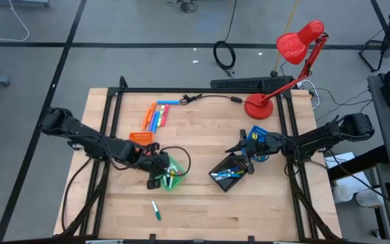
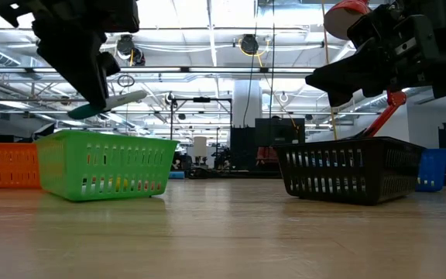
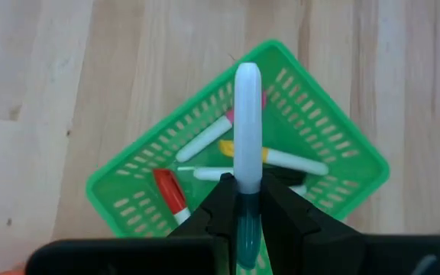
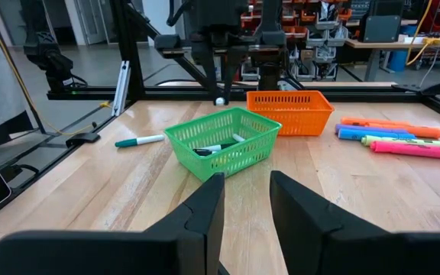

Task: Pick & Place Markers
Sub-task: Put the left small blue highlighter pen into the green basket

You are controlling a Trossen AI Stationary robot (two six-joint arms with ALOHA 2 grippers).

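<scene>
My left gripper (image 3: 243,187) is shut on a white marker with a teal cap (image 3: 247,122), above the green tray (image 3: 128,191), which holds several markers (image 3: 205,139). In the low view the held marker (image 2: 118,101) hangs above the green tray's (image 2: 103,163) rim. My right gripper (image 4: 247,183) stands open and level over the table's right half, near the black tray (image 1: 230,171), with nothing between its fingers. Several loose markers (image 1: 156,116) lie flat near the far edge. One green-capped marker (image 1: 156,210) lies near the front edge. My left gripper pinches the marker's teal cap end (image 3: 244,214) between its two fingers. The fingers slant down from above, and the white barrel sticks out past the fingertips. The marker is lifted clear, its white end (image 3: 247,76) over the green tray.
An orange tray (image 1: 141,137) sits just beyond the green one, and a blue tray (image 1: 257,133) lies by my right gripper. The black tray holds blue markers. A red desk lamp (image 1: 296,54) stands at the far right. A thin black cable (image 1: 212,99) runs along the far edge.
</scene>
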